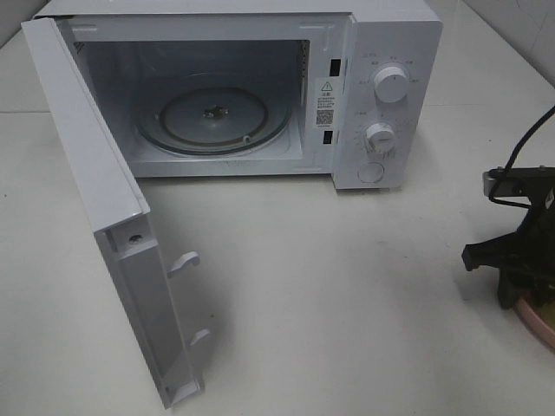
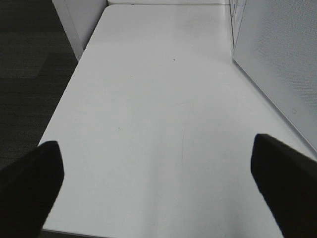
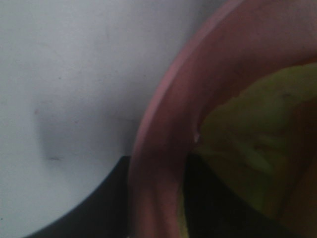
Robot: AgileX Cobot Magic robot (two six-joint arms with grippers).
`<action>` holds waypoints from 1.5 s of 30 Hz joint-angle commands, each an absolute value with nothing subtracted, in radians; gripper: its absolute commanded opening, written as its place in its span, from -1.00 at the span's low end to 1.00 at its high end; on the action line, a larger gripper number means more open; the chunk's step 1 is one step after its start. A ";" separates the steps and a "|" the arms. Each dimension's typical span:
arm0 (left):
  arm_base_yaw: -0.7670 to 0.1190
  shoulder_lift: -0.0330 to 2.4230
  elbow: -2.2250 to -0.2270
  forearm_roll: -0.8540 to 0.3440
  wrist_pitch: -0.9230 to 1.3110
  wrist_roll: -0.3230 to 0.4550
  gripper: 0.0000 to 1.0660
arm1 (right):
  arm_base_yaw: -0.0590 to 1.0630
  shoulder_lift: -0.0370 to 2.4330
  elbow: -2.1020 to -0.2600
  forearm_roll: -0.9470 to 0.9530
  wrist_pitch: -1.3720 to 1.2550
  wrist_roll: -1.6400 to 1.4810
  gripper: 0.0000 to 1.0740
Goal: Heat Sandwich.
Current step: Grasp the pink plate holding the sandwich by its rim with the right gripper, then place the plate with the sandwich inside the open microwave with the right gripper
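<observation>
The sandwich (image 3: pixel 257 124) is a yellowish-green piece lying in a salmon-pink plate (image 3: pixel 168 124), seen very close in the right wrist view. A dark finger (image 3: pixel 99 208) of my right gripper lies at the plate's rim, passing beneath it. From the high camera, my right gripper (image 1: pixel 520 260) hangs over the plate (image 1: pixel 542 325) at the table's right edge, and the sandwich is hidden there. The white microwave (image 1: pixel 381 52) stands at the back with its door (image 1: pixel 95 217) swung wide open. My left gripper (image 2: pixel 158 188) is open over bare table, out of the high view.
A glass turntable (image 1: pixel 217 117) lies inside the microwave cavity. The open door juts far forward on the left, its latch hooks (image 1: pixel 184 260) pointing right. Two knobs (image 1: pixel 390 84) sit on the right control panel. A white perforated panel (image 2: pixel 277 59) stands beside my left gripper.
</observation>
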State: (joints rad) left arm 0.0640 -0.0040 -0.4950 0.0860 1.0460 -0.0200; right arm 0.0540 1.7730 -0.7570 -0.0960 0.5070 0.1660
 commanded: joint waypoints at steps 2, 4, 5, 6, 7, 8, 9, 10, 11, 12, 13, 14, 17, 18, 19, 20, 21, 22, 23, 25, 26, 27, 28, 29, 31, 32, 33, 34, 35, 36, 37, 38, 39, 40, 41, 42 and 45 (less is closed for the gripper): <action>0.068 -0.033 -0.492 0.087 1.035 -0.019 0.83 | 0.050 1.780 -0.760 -0.094 0.520 0.170 -0.95; 0.068 -0.033 -0.492 0.087 1.035 -0.019 0.83 | 0.050 1.780 -0.760 -0.094 0.521 0.165 -1.00; 0.068 -0.033 -0.492 0.087 1.035 -0.019 0.83 | 0.050 1.780 -0.760 -0.094 0.523 0.162 -1.00; 0.068 -0.033 -0.492 0.087 1.035 -0.019 0.83 | 0.050 1.780 -0.760 -0.094 0.523 0.162 -1.00; 0.068 -0.033 -0.492 0.087 1.035 -0.019 0.83 | 0.050 1.780 -0.760 -0.101 0.524 0.162 -1.00; 0.068 -0.033 -0.492 0.087 1.035 -0.019 0.83 | 0.050 1.780 -0.760 -0.104 0.525 0.162 -1.00; 0.068 -0.033 -0.492 0.087 1.035 -0.019 0.83 | 0.050 1.780 -0.760 -0.108 0.526 0.163 -1.00; 0.068 -0.033 -0.492 0.087 1.035 -0.019 0.83 | 0.050 1.780 -0.760 -0.111 0.527 0.163 -1.00; 0.068 -0.033 -0.492 0.087 1.035 -0.019 0.83 | 0.050 1.780 -0.760 -0.111 0.527 0.163 -1.00; 0.068 -0.033 -0.492 0.087 1.035 -0.019 0.83 | 0.050 1.780 -0.760 -0.118 0.530 0.166 -1.00; 0.068 -0.033 -0.492 0.087 1.035 -0.019 0.83 | 0.051 1.780 -0.760 -0.120 0.532 0.169 -1.00; 0.068 -0.033 -0.492 0.087 1.035 -0.019 0.83 | 0.051 1.780 -0.760 -0.125 0.534 0.170 -1.00; 0.068 -0.033 -0.492 0.087 1.035 -0.019 0.83 | 0.052 1.780 -0.768 -0.135 0.556 0.170 -1.00; 0.068 -0.033 -0.492 0.087 1.035 -0.019 0.83 | 0.053 1.780 -0.775 -0.148 0.573 0.170 -1.00; 0.068 -0.033 -0.492 0.087 1.035 -0.019 0.83 | 0.053 1.780 -0.781 -0.158 0.590 0.171 -1.00; 0.068 -0.033 -0.492 0.087 1.035 -0.019 0.83 | 0.053 1.780 -0.790 -0.174 0.615 0.178 -1.00; 0.068 -0.033 -0.492 0.087 1.035 -0.019 0.83 | 0.053 1.780 -0.790 -0.174 0.615 0.178 -1.00; 0.068 -0.033 -0.492 0.087 1.035 -0.019 0.83 | 0.053 1.780 -0.793 -0.176 0.625 0.179 -1.00; 0.068 -0.033 -0.492 0.087 1.035 -0.019 0.83 | 0.053 1.780 -0.794 -0.178 0.626 0.179 -1.00; 0.068 -0.033 -0.492 0.087 1.035 -0.019 0.83 | 0.053 1.780 -0.794 -0.180 0.627 0.179 -1.00; 0.068 -0.033 -0.492 0.087 1.035 -0.019 0.83 | 0.054 1.780 -0.794 -0.188 0.631 0.179 -1.00; 0.068 -0.033 -0.492 0.087 1.035 -0.019 0.83 | 0.060 1.780 -0.794 -0.198 0.634 0.180 -1.00; 0.068 -0.033 -0.492 0.087 1.035 -0.019 0.83 | 0.072 1.780 -0.794 -0.212 0.641 0.190 -1.00; 0.068 -0.033 -0.492 0.087 1.035 -0.019 0.83 | 0.089 1.780 -0.794 -0.242 0.651 0.219 -1.00; 0.068 -0.033 -0.492 0.087 1.035 -0.019 0.83 | 0.098 1.780 -0.794 -0.263 0.656 0.235 -1.00; 0.068 -0.033 -0.492 0.087 1.035 -0.019 0.83 | 0.110 1.780 -0.794 -0.288 0.661 0.256 -1.00; 0.068 -0.033 -0.492 0.087 1.035 -0.019 0.83 | 0.123 1.780 -0.794 -0.313 0.666 0.279 -1.00; 0.068 -0.033 -0.492 0.087 1.035 -0.019 0.83 | 0.145 1.780 -0.794 -0.356 0.678 0.318 -1.00; 0.068 -0.033 -0.492 0.087 1.035 -0.019 0.83 | 0.145 1.780 -0.794 -0.356 0.678 0.318 -1.00; 0.068 -0.033 -0.492 0.087 1.035 -0.019 0.83 | 0.153 1.780 -0.794 -0.370 0.684 0.332 -1.00; 0.068 -0.033 -0.492 0.087 1.035 -0.019 0.83 | 0.164 1.780 -0.794 -0.385 0.690 0.345 -1.00; 0.068 -0.033 -0.492 0.087 1.035 -0.019 0.83 | 0.174 1.780 -0.794 -0.399 0.697 0.357 -1.00; 0.068 -0.033 -0.492 0.087 1.035 -0.019 0.83 | 0.194 1.780 -0.794 -0.424 0.710 0.372 -1.00; 0.068 -0.033 -0.492 0.087 1.035 -0.019 0.83 | 0.194 1.780 -0.794 -0.424 0.710 0.372 -1.00; 0.068 -0.033 -0.492 0.087 1.035 -0.019 0.83 | 0.203 1.780 -0.794 -0.433 0.713 0.379 -1.00; 0.068 -0.033 -0.492 0.087 1.035 -0.019 0.83 | 0.214 1.779 -0.794 -0.444 0.718 0.388 -1.00; 0.068 -0.033 -0.492 0.087 1.035 -0.019 0.83 | 0.241 1.766 -0.793 -0.475 0.738 0.412 -1.00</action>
State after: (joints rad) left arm 0.0640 -0.0040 -0.4950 0.0860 1.0460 -0.0200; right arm 0.2270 1.7790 -0.7930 -0.4320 0.7050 0.3900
